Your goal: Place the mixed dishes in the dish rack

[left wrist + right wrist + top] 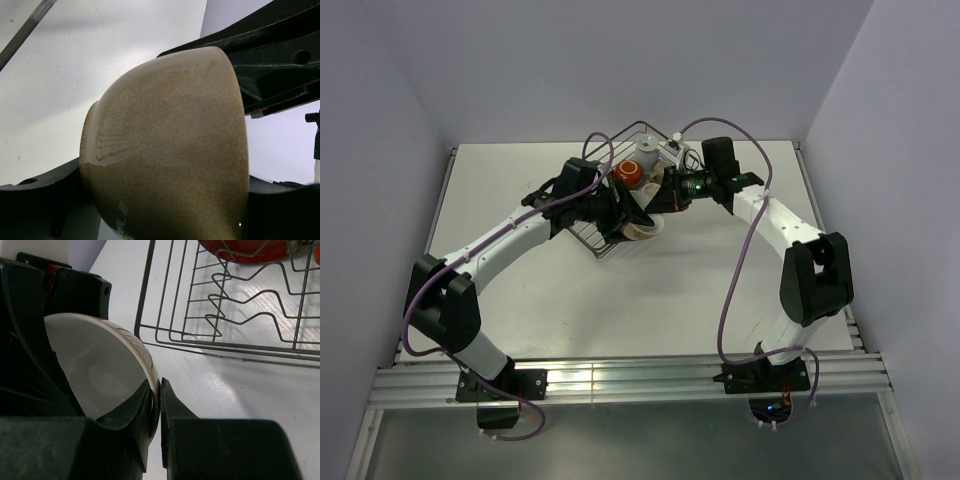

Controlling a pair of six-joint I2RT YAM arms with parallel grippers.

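Note:
The cream bowl hangs on its side well above the table, at the near edge of the dish rack. My left gripper spans it from foot to rim; in the left wrist view the speckled bowl fills the gap between both fingers. My right gripper pinches the bowl's rim; the right wrist view shows its fingertips shut on the white-lined bowl. An orange-red mug and a grey cup sit in the rack.
The wire rack with wavy dividers lies right beside the bowl, with an orange-red dish at its far end. White walls enclose the table on three sides. A metal rail runs along the near edge.

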